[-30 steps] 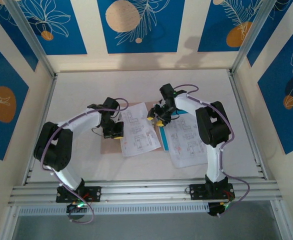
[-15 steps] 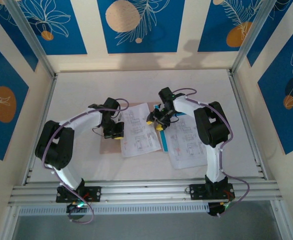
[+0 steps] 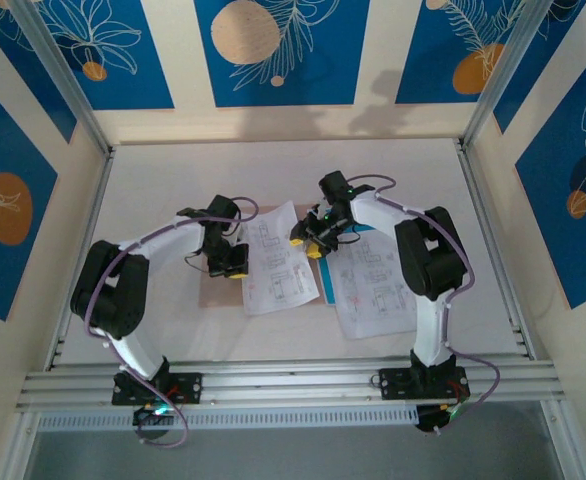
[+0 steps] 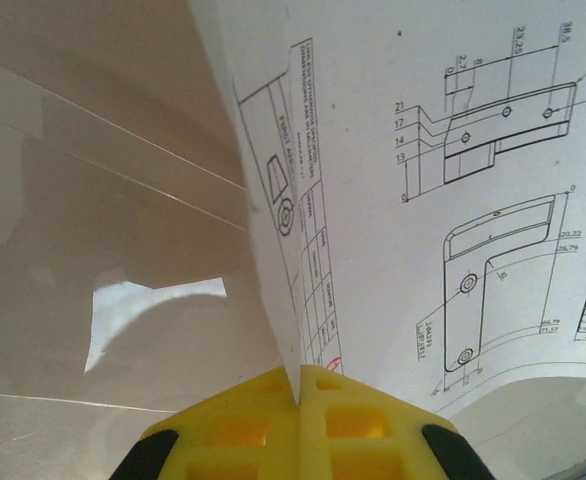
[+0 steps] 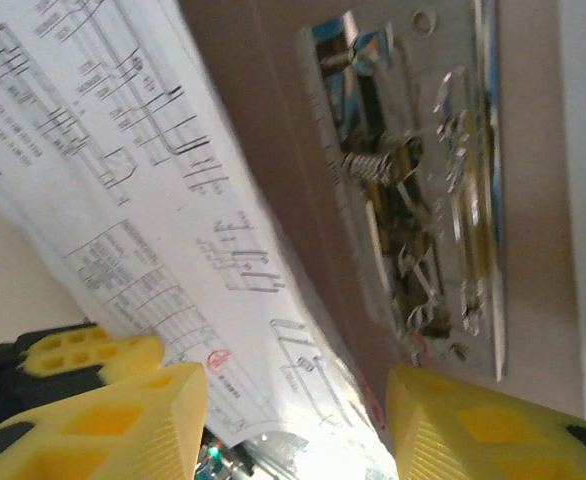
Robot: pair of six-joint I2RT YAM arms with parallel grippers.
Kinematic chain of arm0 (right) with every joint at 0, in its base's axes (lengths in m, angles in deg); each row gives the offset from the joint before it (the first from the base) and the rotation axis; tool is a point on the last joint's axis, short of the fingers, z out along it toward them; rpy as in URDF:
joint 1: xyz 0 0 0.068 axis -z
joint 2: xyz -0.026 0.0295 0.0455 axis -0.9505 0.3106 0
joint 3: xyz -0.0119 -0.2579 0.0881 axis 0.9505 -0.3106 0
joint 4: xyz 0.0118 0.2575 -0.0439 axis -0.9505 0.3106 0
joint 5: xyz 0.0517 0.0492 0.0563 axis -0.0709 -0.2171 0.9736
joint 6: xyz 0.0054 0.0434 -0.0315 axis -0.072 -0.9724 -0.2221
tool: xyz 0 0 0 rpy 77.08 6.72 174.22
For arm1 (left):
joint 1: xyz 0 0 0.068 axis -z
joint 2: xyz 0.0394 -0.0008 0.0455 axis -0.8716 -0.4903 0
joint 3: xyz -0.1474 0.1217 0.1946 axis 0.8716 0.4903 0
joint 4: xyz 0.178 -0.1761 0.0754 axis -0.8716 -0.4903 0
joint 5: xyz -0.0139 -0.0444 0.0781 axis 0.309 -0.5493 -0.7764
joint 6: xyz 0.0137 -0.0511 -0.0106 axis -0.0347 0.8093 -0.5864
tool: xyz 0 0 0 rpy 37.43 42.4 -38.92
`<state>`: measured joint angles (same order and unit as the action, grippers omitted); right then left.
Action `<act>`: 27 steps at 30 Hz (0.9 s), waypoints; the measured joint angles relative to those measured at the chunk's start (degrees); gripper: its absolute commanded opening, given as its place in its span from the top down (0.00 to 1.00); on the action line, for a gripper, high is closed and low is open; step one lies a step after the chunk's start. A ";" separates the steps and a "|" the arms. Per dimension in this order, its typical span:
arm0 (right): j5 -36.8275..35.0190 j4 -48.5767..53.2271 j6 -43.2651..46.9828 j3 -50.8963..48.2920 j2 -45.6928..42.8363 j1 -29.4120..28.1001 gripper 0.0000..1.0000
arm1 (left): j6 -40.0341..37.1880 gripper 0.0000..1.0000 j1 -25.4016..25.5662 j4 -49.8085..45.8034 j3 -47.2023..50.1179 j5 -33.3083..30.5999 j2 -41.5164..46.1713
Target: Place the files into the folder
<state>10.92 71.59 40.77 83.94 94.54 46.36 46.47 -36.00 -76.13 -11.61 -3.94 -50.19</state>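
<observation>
**Table** (image 3: 173,180): white top, walled on three sides, arm bases along its near edge.

**Folder** (image 3: 213,293): pinkish-tan card, lying flat at the middle of the table, nearer the near edge than the far one. It is mostly covered by paper. A bare strip shows at its left end, and a narrow strip shows between the two sheets. The left wrist view shows its glossy tan surface (image 4: 93,200).

**Right sheet** (image 3: 373,295): white, printed with line drawings. It lies flat over a blue-edged card to the right of the folder, tilted, with its near edge reaching past the card onto the table.

**Middle sheet** (image 3: 278,265): white, printed with dimensioned part drawings (image 4: 423,150). It lies across the folder's centre, tilted. Its left edge is lifted off the folder and runs into the left fingers.

**Left gripper** (image 3: 231,262): at the middle sheet's left edge. Its yellow fingers (image 4: 298,385) are pressed together with the paper's edge pinched in the seam.

**Right gripper** (image 3: 311,240): at the middle of the middle sheet's right edge. Its yellow fingers (image 5: 298,400) stand apart with a clear gap and clamp nothing. A printed sheet slants past the left finger; which sheet it is cannot be told.

**Metal clip** (image 5: 413,200): a shiny spring fitting on the folder's inner face, beyond the right fingers.
</observation>
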 measured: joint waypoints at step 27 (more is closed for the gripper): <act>2.80 -5.01 -1.05 -9.62 -5.99 -5.42 0.64 | 0.02 1.00 0.00 1.05 0.00 0.02 -1.25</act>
<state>13.72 66.59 39.72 74.32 88.55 40.94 46.49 -36.00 -75.08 -11.61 -3.92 -51.43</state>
